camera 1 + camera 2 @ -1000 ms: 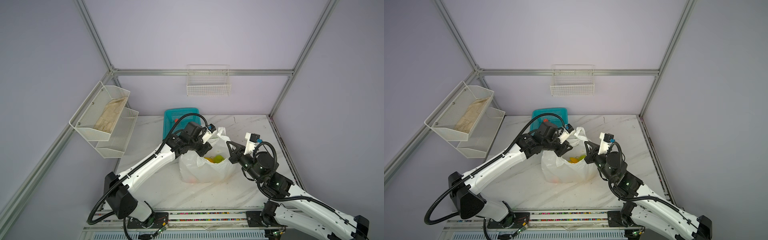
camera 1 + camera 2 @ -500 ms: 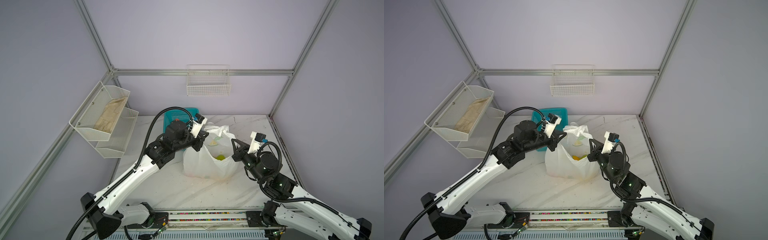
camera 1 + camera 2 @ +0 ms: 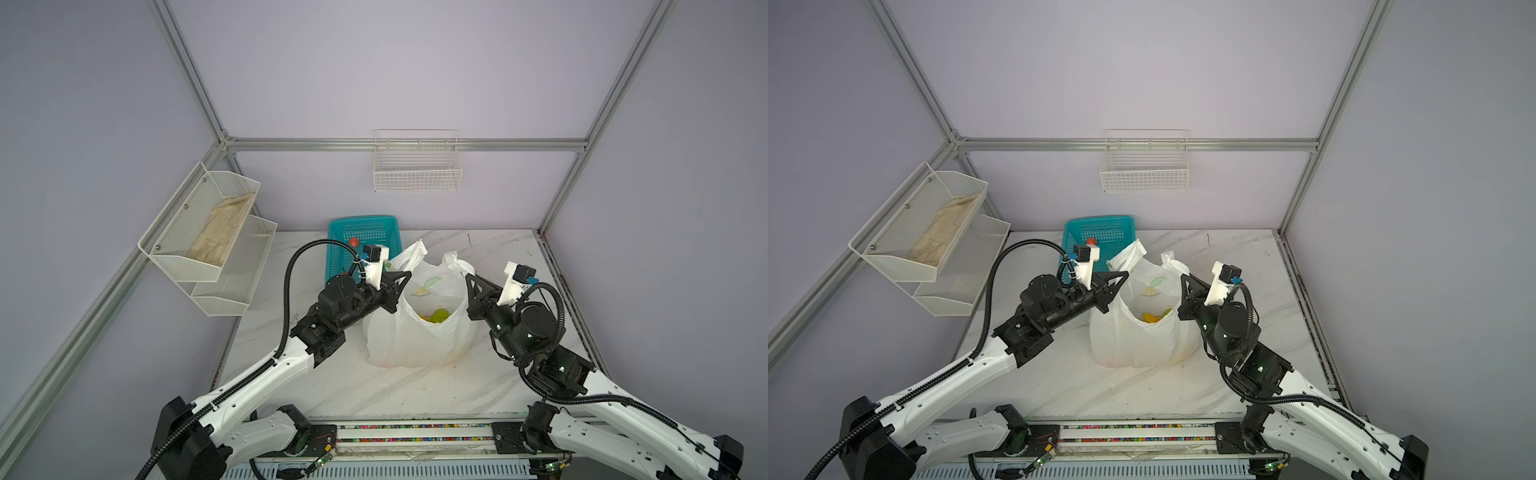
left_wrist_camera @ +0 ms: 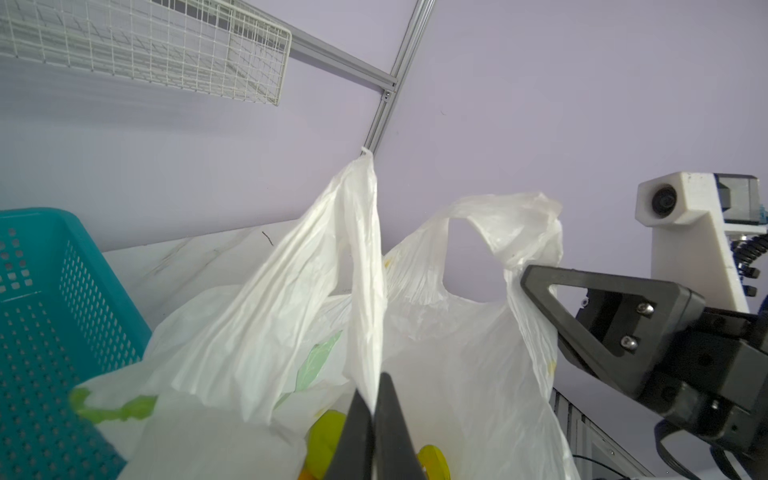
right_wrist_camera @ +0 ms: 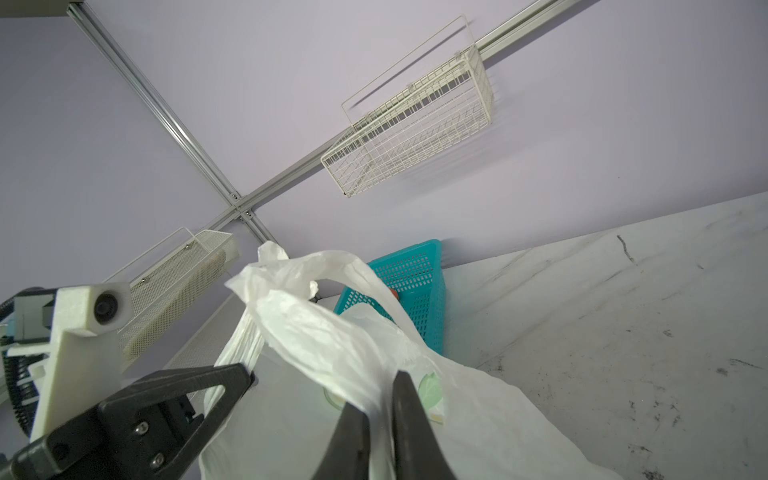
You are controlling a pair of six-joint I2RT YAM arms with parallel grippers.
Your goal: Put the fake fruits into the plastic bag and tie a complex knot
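Left fingers (image 4: 356, 436) pinched shut, right fingers (image 5: 353, 440) slightly parted.

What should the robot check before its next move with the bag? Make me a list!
1. Left claw shut on one handle: ok.
2. Right claw gripping the other handle: cannot tell; plastic sits inside it, but a little gap shows.
3. Plastic bag upright on the table, mouth open: ok.
4. All fruit inside: not ok; a red fruit lies in the teal basket.
5. Handles crossed for the knot: not ok; they stand apart.
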